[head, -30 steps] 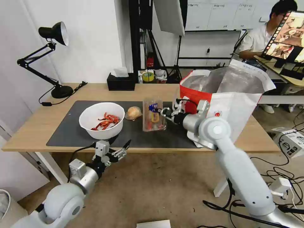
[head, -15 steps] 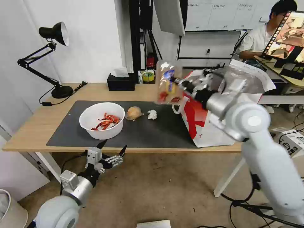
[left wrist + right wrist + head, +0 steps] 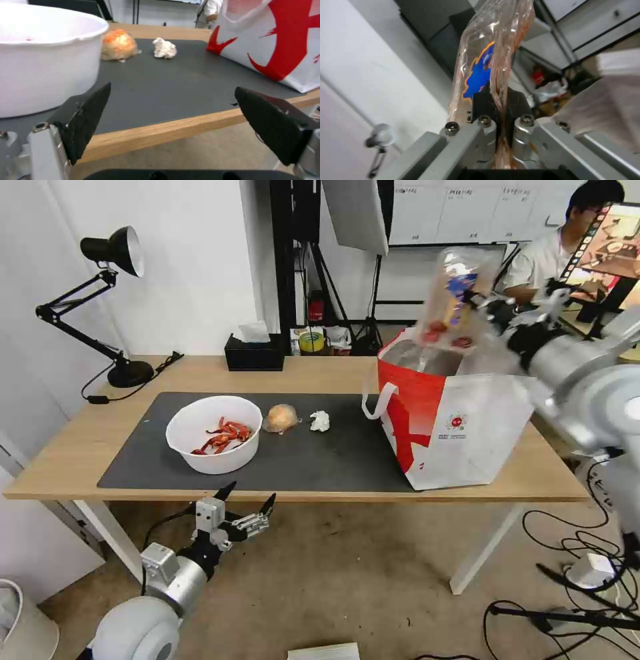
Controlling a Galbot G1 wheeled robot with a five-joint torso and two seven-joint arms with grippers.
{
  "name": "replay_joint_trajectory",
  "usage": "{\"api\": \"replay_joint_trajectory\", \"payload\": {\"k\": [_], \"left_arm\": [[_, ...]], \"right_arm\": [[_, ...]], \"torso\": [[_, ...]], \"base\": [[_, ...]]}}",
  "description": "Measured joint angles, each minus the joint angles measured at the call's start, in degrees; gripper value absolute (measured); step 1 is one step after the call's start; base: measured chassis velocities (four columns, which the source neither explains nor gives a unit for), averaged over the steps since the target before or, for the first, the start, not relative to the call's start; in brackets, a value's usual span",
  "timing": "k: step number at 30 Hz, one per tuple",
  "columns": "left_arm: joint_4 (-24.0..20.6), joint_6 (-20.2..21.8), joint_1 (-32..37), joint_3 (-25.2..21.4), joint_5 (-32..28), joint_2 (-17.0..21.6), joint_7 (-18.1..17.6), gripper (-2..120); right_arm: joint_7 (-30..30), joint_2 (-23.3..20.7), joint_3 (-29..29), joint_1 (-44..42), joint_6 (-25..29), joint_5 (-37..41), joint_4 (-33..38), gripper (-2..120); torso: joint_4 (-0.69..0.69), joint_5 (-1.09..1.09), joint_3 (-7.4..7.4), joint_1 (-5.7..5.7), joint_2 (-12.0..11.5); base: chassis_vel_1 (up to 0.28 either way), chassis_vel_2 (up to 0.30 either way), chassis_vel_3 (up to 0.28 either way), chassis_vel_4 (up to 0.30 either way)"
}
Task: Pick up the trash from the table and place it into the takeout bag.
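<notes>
I have the right gripper [image 3: 481,304], jaws clenched on the clear plastic hinged tray [image 3: 451,300], high over the takeout bag [image 3: 460,407] mouth; that thin edge pinch could slip, dropping it onto the surface [image 3: 200,373], while left gripper [image 3: 243,503] idles, jaws released.

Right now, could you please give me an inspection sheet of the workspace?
Surface: light wood-topped table with a dark grey mat.
Job's things: white round bowl with red-orange shells, tan plastic-wrapped lump and crumpled white tissue ball lie on the mat; clear plastic hinged tray is held above the white-and-red takeout bag.
Clutter: black tissue box, black desk lamp.
Grippers: right gripper shut on the tray above the bag's mouth; left gripper open, just in front of the table's front edge.
Cables: lamp cord on the table; loose cables on the floor.
Surroundings: a seated person behind the bag.
</notes>
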Motion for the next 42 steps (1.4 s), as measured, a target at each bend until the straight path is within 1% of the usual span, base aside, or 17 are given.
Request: {"api": "replay_joint_trajectory", "payload": {"k": [1,2,4,5,8,14,18,30,38,42], "left_arm": [[0.1,0.0,-0.4,0.3,0.0,0.2,0.0,100],[0.3,0.0,-1.0,0.9,-0.2,0.4,0.0,100],[0.4,0.1,-1.2,1.1,-0.3,0.4,0.0,100],[0.6,0.1,-1.9,1.7,-0.7,0.6,0.0,100],[0.7,0.2,-2.2,1.9,-0.9,0.7,-0.1,100],[0.7,0.2,-2.8,2.5,-1.1,0.9,-0.2,100],[0.8,0.2,-3.4,3.2,-1.2,1.2,-0.3,100],[1.6,0.2,-4.4,5.1,-1.1,0.8,-0.4,100],[1.6,0.4,-4.5,5.5,-1.1,1.0,-0.3,100],[1.4,0.4,-4.2,5.2,-1.1,1.0,-0.3,100]], "right_arm": [[-0.4,-0.8,0.0,-0.1,0.0,-1.4,-0.6,1],[-0.6,-1.4,0.0,-0.4,0.1,-2.9,-1.1,1],[-0.7,-1.6,0.1,-0.5,0.1,-3.5,-1.2,1],[-1.4,-2.2,-0.1,-0.8,0.3,-6.5,-2.1,1],[-2.0,-2.3,-1.7,-0.7,0.3,-10.9,-3.7,1],[-2.1,-1.4,-3.2,-1.4,0.3,-13.4,-5.2,1],[-2.1,-0.3,-3.6,-2.5,0.3,-13.9,-5.6,1],[-1.4,0.9,-3.7,-5.1,-0.2,-12.8,-4.6,1],[-0.6,2.4,-3.3,-6.8,-0.3,-11.0,-3.6,1],[0.1,2.9,-2.9,-6.8,-0.8,-8.7,-2.9,1]], "torso": [[0.01,0.04,0.0,0.0,0.0],[0.04,0.04,0.0,0.0,0.0],[0.04,0.04,0.0,0.0,0.0],[0.01,0.01,0.0,0.0,0.0],[0.03,0.02,0.01,0.0,0.0],[0.03,0.01,0.0,0.0,0.0],[0.03,0.01,0.0,0.0,0.0],[0.03,0.01,0.0,0.0,0.0],[0.03,0.01,0.0,0.0,0.0],[0.03,0.01,0.0,0.0,0.0]], "base": [[0.0,0.0,0.0,0.0],[0.0,0.0,0.0,0.0],[0.0,0.0,0.0,0.0],[0.0,0.0,0.0,0.0],[0.0,0.0,0.0,0.0],[0.0,0.0,0.0,0.0],[0.0,0.0,0.0,0.0],[0.0,0.0,0.0,0.0],[0.0,0.0,0.0,0.0],[0.0,0.0,0.0,0.0]]}}
